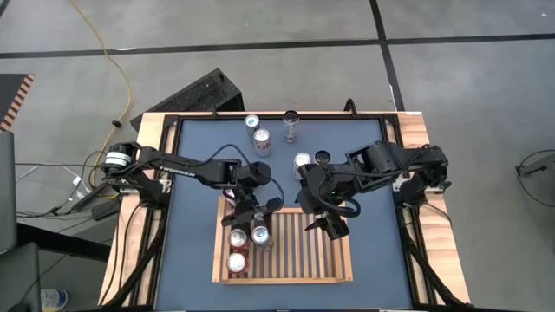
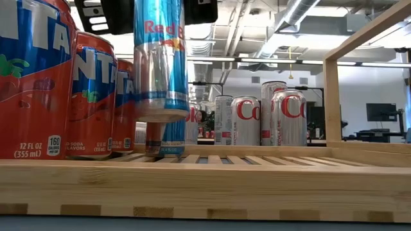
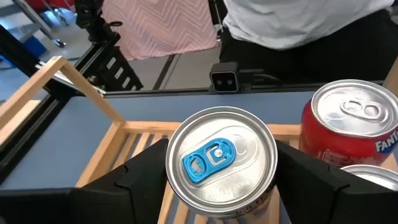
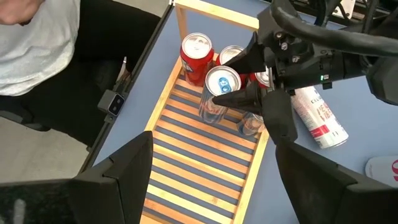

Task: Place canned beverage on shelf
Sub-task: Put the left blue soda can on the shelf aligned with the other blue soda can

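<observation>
My left end effector (image 4: 239, 78) is clamped on the Red Bull can (image 2: 159, 61), holding it upright just above the shelf (image 1: 334, 276) slats, next to the Fanta cans (image 2: 96, 96), so the row stays tight. My right end effector (image 1: 325, 227) hangs w/ fingers apart, empty, over the shelf's bare middle. More cans (image 1: 257, 130) wait on the worktop (image 1: 195, 195).

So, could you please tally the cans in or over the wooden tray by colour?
Red Fanta cans: 3
Blue-and-silver Red Bull cans: 2, one held above the slats by the left gripper, one partly hidden behind it
Total: 5
The right gripper waits open over the tray.
</observation>
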Controlling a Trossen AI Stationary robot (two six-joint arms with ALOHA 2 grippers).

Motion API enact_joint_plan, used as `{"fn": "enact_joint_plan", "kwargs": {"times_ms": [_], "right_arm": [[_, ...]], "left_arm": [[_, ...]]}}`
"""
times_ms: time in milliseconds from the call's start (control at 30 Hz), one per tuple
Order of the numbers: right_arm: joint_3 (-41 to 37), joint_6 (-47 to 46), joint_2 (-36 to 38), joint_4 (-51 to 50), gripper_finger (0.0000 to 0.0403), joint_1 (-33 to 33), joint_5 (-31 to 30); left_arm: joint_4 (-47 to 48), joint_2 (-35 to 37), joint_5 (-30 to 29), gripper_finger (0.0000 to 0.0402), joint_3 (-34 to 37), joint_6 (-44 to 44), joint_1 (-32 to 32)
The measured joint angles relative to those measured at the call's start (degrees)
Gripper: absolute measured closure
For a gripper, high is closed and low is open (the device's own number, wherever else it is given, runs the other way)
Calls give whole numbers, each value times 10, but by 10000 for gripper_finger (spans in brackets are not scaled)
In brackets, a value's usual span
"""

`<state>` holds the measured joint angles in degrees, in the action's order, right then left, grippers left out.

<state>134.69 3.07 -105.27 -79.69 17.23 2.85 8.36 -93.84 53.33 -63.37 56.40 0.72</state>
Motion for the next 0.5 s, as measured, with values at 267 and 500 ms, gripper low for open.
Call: {"fn": "enact_joint_plan", "kwargs": {"times_ms": [267, 500], "right_arm": [[0, 4, 0, 0, 94, -6, 0], [0, 4, 0, 0, 94, -9, 0]], "left_arm": [[57, 0, 1, 161, -22, 44, -8], [49, -27, 12, 161, -23, 37, -8]]}}
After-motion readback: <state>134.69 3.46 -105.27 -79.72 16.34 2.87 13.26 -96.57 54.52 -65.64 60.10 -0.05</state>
